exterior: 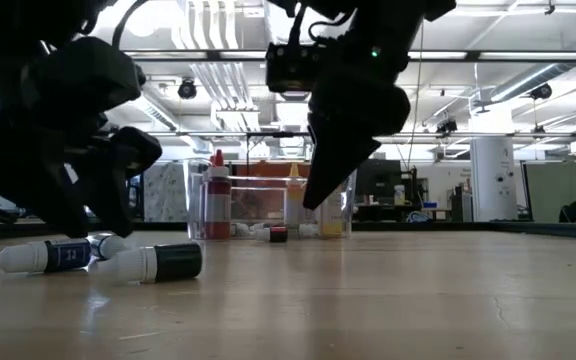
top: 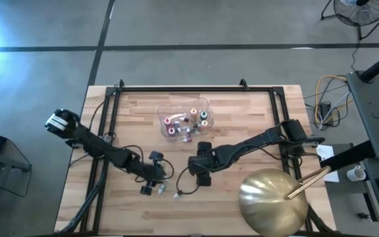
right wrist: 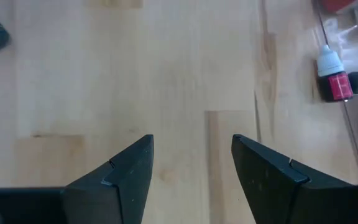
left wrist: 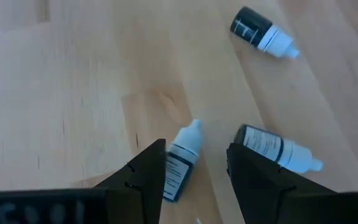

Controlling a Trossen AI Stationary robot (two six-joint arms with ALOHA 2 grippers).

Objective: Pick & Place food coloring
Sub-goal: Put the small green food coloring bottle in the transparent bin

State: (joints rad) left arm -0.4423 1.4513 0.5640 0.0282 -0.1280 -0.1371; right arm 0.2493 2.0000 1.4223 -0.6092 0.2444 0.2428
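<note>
Three food coloring bottles lie on their sides on the wood near the table's front edge: one (left wrist: 263, 32) farther off, one (left wrist: 182, 160) with a white tip between my left fingers, and one (left wrist: 278, 149) just beside a finger. In the low view two of them (exterior: 43, 257) (exterior: 153, 262) show lying flat. My left gripper (left wrist: 194, 177) (top: 155, 178) hovers open over them. My right gripper (right wrist: 191, 168) (top: 202, 174) is open over bare wood at mid-table. Several more bottles stand in the clear tub (top: 184, 120). A red-labelled bottle (right wrist: 333, 78) lies beside it.
A big gold dome (top: 273, 201) with a wooden stick sits at the table's near right. A black frame (top: 196, 89) runs around the tabletop. Cables (top: 176, 181) loop from the wrists of the two grippers, above the wood.
</note>
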